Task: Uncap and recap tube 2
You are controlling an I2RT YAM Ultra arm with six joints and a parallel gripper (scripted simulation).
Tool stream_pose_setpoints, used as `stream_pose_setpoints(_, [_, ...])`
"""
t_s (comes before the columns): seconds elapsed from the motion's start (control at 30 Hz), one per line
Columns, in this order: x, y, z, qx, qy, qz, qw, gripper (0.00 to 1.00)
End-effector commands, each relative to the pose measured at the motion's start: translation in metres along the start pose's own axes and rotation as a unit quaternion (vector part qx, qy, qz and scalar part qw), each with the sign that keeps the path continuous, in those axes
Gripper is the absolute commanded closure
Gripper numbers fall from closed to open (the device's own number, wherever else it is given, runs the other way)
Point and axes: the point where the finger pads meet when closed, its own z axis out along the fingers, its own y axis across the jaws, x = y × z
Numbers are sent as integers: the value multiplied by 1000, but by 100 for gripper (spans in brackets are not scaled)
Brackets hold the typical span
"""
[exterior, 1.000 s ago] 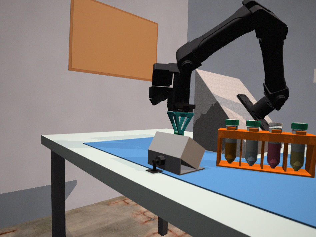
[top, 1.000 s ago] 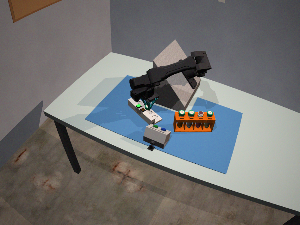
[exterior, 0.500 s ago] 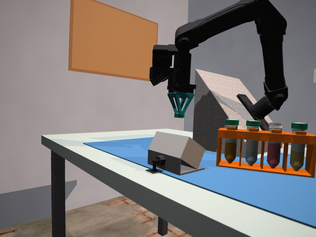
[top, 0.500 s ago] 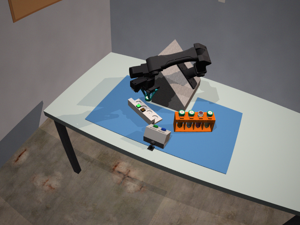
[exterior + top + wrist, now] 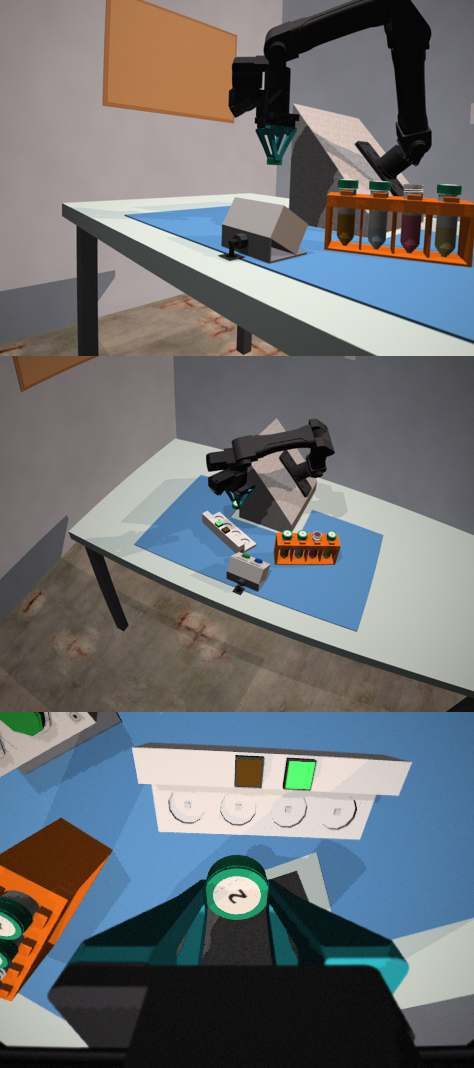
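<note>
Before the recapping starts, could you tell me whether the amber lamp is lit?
No, the amber lamp is dark, while the green lamp beside it glows brightly.

In the top view, the tray lies left of the rack; the desk sits before the tray; the cap hangs above it.

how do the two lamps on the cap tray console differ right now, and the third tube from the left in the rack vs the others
The green lamp glows bright; the amber lamp beside it is dull brown, unlit. In the top view, the third tube has no cap, its grey threaded neck bare, and holds dark red liquid; the other three tubes wear green caps. Its cap, marked 2, sits in the gripper, lifted above the tray. Both lamps are square.
</note>
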Motion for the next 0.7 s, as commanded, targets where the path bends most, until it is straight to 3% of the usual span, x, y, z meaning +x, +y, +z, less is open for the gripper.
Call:
stream_pose_setpoints(0.0, [8,19,-7,-1,-6,-105,994,100])
stream_pose_setpoints(0.13, [19,42,-7,0,-6,-228,974,100])
stream_pose_setpoints(0.17, [19,42,-7,0,-6,-228,974,100])
stream_pose_setpoints(0.23, [27,56,-7,0,-6,-309,951,100])
stream_pose_setpoints(0.33, [27,56,-7,0,-6,-309,951,100])
stream_pose_setpoints(0.43, [39,79,-6,1,-6,-425,905,100])
stream_pose_setpoints(0.47, [39,79,-6,1,-6,-425,905,100])
stream_pose_setpoints(0.5, [43,86,-6,1,-6,-462,887,100])
stream_pose_setpoints(0.53, [46,93,-6,1,-6,-476,879,100])
stream_pose_setpoints(0.67, [62,123,-6,1,-6,-476,879,100])
